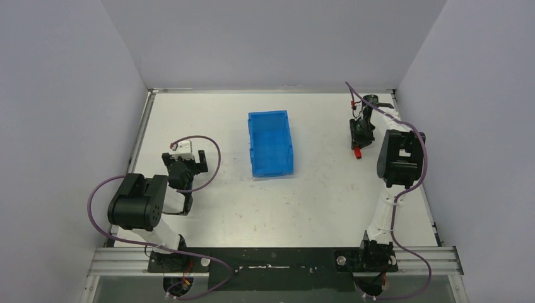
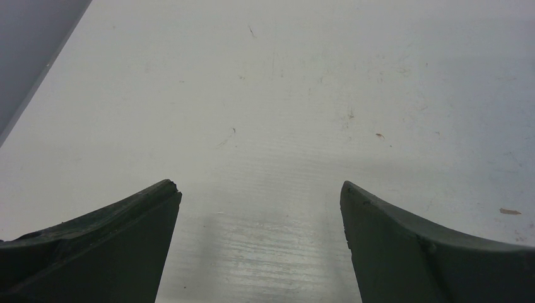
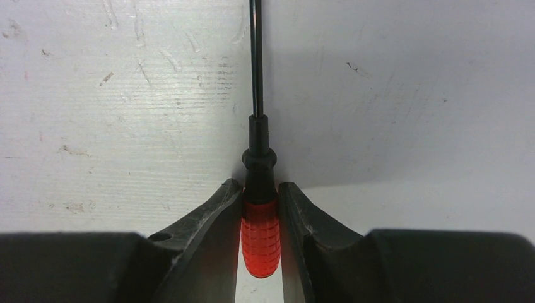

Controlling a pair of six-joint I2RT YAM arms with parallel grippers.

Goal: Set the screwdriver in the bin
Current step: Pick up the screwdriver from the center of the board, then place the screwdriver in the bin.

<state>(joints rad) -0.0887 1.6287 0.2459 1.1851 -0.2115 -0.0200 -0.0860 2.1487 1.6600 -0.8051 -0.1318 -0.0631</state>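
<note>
The screwdriver point(image 3: 259, 230), with a short red handle and a slim black shaft, sits between my right gripper's point(image 3: 260, 189) fingers, which are shut on the handle. The shaft points away from the gripper, low over the white table. In the top view the red handle point(image 1: 358, 152) shows just below the right gripper point(image 1: 359, 142), at the right of the table. The bright blue bin point(image 1: 272, 166) stands at the table's middle, well left of the right gripper, and looks empty. My left gripper point(image 1: 186, 159) is open and empty over bare table point(image 2: 260, 189), left of the bin.
Grey walls enclose the table on the left, back and right. The right gripper is near the right wall and back corner. Purple cables loop around both arms. The white table surface point(image 1: 315, 202) lies between the bin and the arm bases.
</note>
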